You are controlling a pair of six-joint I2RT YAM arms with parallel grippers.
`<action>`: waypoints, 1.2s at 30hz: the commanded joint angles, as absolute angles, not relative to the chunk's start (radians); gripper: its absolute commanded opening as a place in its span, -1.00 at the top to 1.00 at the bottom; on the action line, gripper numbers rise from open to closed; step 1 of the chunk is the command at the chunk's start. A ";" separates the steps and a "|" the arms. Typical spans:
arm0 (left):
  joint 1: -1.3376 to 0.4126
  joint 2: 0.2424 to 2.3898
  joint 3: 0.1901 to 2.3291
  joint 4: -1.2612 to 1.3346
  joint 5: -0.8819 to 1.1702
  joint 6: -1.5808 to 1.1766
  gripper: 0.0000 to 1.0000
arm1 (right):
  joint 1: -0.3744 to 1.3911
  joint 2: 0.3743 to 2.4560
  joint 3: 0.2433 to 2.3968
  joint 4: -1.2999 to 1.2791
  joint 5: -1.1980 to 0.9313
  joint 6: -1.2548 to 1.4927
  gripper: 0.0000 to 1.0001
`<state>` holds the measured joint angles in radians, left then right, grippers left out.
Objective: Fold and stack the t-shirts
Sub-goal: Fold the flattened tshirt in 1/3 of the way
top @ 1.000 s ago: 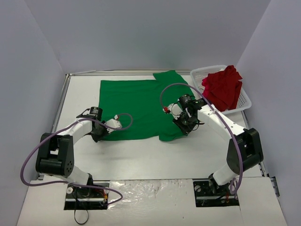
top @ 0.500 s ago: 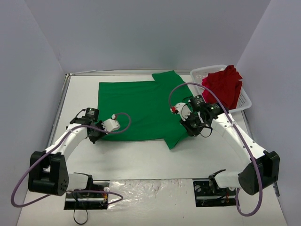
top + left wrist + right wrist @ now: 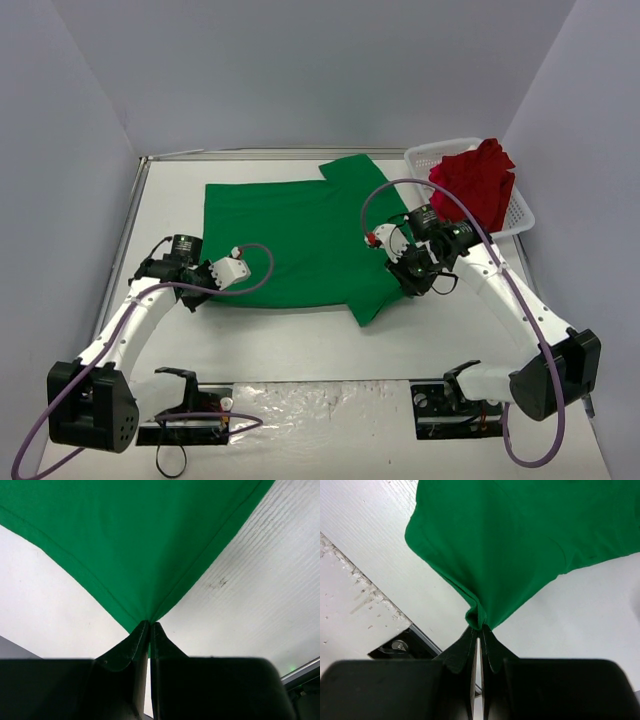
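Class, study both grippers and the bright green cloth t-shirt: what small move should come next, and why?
Probably raise both pinched points a little, together. The left gripper and right gripper are each shut on the near edge of the bright green cloth t-shirt, which lies spread flat, unfolded.

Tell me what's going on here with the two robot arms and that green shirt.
Both arms are working on the green shirt, which lies spread flat on the table. The left gripper is shut on its near left corner, and the right gripper is shut on a bunched bit of its near right edge. No fold has been made yet. The red shirt sits heaped in the white basket at the far right, untouched.
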<state>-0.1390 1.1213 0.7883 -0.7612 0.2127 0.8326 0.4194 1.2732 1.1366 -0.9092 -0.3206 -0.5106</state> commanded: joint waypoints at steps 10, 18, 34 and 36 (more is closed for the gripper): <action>-0.132 1.149 0.816 -0.764 0.209 0.781 0.95 | 0.410 1.394 1.279 -0.931 -0.305 -0.557 1.00; -0.112 1.224 0.897 -0.749 0.213 0.765 0.95 | 0.382 1.549 1.451 -0.916 -0.291 -0.577 1.00; -0.074 1.488 1.169 -0.813 0.229 0.784 0.95 | 0.335 1.931 1.868 -0.933 -0.247 -0.627 1.00; -0.072 1.538 1.201 -0.821 0.229 0.788 0.95 | 0.327 2.006 1.910 -0.933 -0.244 -0.637 1.00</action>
<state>-0.0826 1.5002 1.1450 -0.7773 0.2279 0.7750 0.3450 1.9419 1.8420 -0.8944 -0.2661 -0.6086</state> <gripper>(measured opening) 0.032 0.007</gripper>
